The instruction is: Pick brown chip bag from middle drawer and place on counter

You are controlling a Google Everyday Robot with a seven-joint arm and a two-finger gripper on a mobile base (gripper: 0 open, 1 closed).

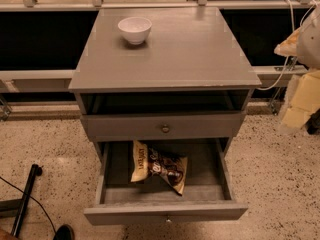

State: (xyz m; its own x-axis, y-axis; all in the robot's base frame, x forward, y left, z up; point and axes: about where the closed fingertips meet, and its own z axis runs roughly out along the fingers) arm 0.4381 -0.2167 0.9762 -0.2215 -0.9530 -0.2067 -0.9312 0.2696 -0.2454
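From where I stand there is only the one view. The cabinet faces me with its middle drawer (165, 213) pulled well out. The bag (159, 166) lies on the drawer floor, a little left of centre and reaching from the back nearly to the front, touching neither side wall. Its long axis runs roughly left to right, tilting down toward the front on the right, with the cream end at the left.

The gripper (300, 101) hangs at the far right edge, beside the cabinet and well apart from the bag. It is wide apart. The bag lies down and to the left of it, below the overhanging counter (190, 54), so I'd guess the single arm must come round in front of the drawer and reach in from above. A bowl (134, 30) sits at the counter's back left.
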